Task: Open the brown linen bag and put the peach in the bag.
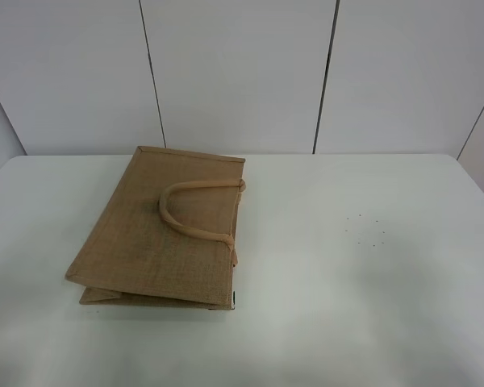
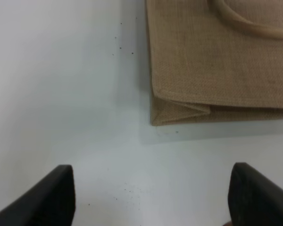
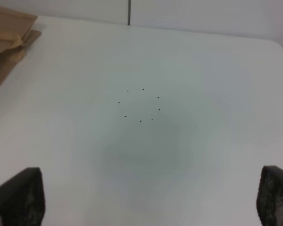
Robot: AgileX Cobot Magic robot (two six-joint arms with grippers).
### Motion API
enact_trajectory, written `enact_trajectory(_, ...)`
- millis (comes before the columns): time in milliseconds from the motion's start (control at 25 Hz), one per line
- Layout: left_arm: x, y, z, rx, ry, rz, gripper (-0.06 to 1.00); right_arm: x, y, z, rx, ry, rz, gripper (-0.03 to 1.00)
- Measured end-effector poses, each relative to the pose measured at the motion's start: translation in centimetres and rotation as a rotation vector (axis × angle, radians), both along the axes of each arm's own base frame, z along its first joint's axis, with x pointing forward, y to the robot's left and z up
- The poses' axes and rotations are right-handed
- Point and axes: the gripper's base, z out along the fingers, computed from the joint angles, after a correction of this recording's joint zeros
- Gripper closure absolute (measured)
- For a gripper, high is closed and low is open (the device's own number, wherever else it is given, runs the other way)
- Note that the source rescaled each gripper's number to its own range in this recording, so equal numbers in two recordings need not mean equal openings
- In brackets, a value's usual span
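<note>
We see soft, even, cool light; the table (image 1: 371, 282) carries faint shadows, all views look slightly blurred, perhaps hazier in the wrist views.

We see the brown linen bag (image 1: 157, 230) lying flat on the table (image 1: 371, 306), left of the middle, its far end close to the back edge. One handle (image 1: 195, 211) rests on top of it. A ring of dots (image 1: 365, 230) sits on the right half, well apart.
</note>
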Motion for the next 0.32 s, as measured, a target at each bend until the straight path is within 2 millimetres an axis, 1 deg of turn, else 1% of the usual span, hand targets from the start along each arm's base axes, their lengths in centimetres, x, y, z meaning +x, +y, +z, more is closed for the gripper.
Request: enact_trajectory(320, 0.0, 0.0, 0.0, 0.0, 0.0, 0.0, -0.05, 0.0, 0.0, 0.0, 0.0, 0.0, 0.0, -0.03)
